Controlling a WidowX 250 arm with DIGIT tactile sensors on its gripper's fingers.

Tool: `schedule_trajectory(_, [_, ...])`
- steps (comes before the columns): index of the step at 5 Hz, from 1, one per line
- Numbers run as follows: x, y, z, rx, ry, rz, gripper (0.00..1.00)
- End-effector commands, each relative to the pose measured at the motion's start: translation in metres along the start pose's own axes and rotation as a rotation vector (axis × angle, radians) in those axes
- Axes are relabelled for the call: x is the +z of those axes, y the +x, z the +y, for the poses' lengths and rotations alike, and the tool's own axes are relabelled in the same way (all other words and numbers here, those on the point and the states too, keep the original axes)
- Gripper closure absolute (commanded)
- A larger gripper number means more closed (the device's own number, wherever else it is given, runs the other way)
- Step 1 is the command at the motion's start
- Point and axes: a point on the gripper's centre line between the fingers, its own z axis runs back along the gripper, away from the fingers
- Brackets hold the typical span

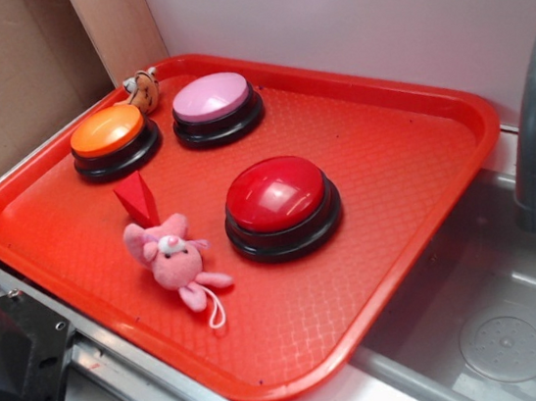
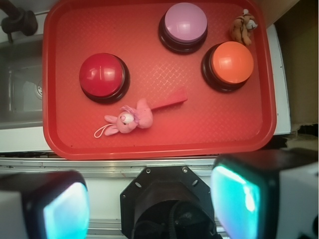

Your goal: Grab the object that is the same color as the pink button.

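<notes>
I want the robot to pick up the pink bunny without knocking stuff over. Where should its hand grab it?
Probably the pink bunny's round body, from straight above. It lies flat on the red tray, with the red wedge touching one end and the red button close beside. The thin cord loop looks too slim to pinch.

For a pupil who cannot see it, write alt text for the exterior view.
A red tray holds three domed buttons: pink button at the back, orange button beside it, red button nearer. A pink plush bunny lies in front by a red wedge; a tiger plush sits at the far edge.
</notes>
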Motion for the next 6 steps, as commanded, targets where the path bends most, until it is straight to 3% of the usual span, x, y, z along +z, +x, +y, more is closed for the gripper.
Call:
schedule_trajectory(1, [0.000, 0.000, 0.000, 0.000, 0.000, 0.000, 0.00])
schedule_trajectory(3, [-0.061, 0.000, 0.000, 0.307, -0.021, -0.018, 0.00])
schedule_trajectory(4, [-0.090, -0.003, -0.005, 0.393, -0.001, -0.063, 0.00])
schedule_trajectory(6, [-0.136, 0.003, -0.017, 0.449, 0.090, -0.129, 0.00])
